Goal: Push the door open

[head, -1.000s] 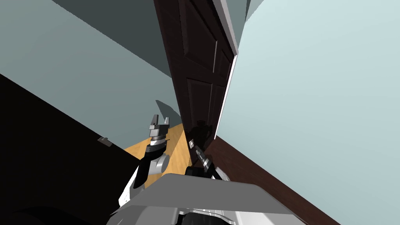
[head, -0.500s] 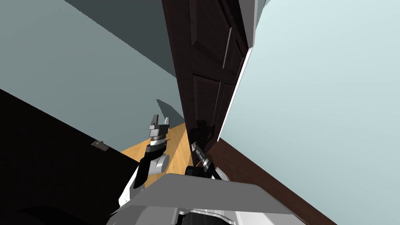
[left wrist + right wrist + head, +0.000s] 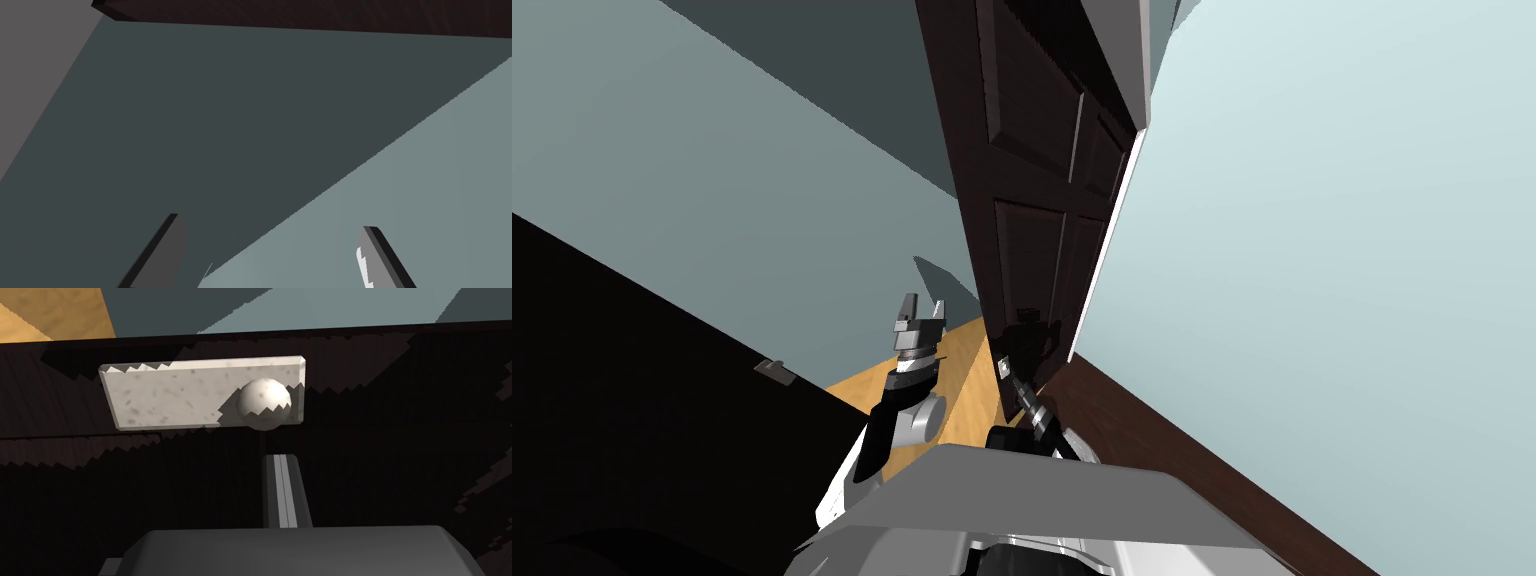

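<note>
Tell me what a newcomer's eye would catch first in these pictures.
The dark door stands partly open in the middle, tall between pale walls. On it, a white knob on a speckled plate sits just beyond the shut right tool. The left tool hangs open beside the door, above the wood floor.

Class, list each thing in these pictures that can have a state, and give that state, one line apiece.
Dark brown panelled door: partly open, swung off its white frame.
Pale speckled round knob: not gripped.
Right gripper: shut, empty, tips pointing at the door near the knob.
Left gripper: open, empty.
</note>
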